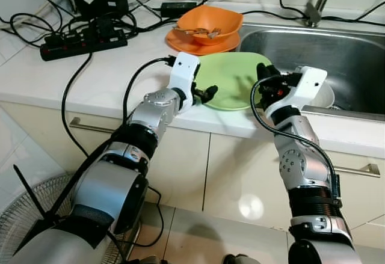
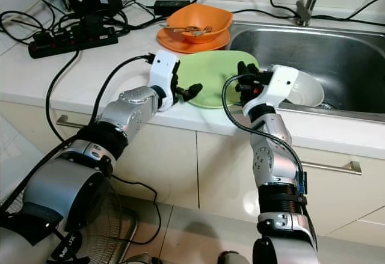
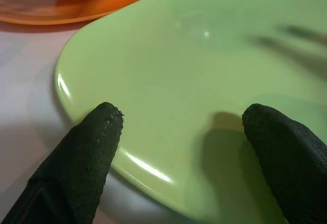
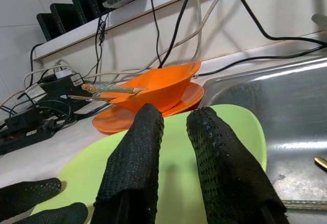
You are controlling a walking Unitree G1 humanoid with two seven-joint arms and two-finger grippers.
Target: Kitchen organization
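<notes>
A light green plate (image 1: 231, 77) lies flat on the white counter, just left of the sink. My left gripper (image 1: 206, 92) is open at the plate's near-left rim, with both fingertips over the plate. Over the plate's right edge hovers my right gripper (image 1: 264, 73); its two black fingers (image 4: 138, 152) sit close together with nothing between them. Behind the plate, an orange bowl (image 1: 212, 22) holding utensils stands on an orange plate (image 1: 180, 40).
The steel sink (image 1: 355, 47) is at the right, with a white dish (image 1: 325, 95) at its near edge and a tap (image 1: 313, 12) behind. A black power strip (image 1: 84, 41) and cables crowd the back left. A floor fan (image 1: 24, 216) stands low left.
</notes>
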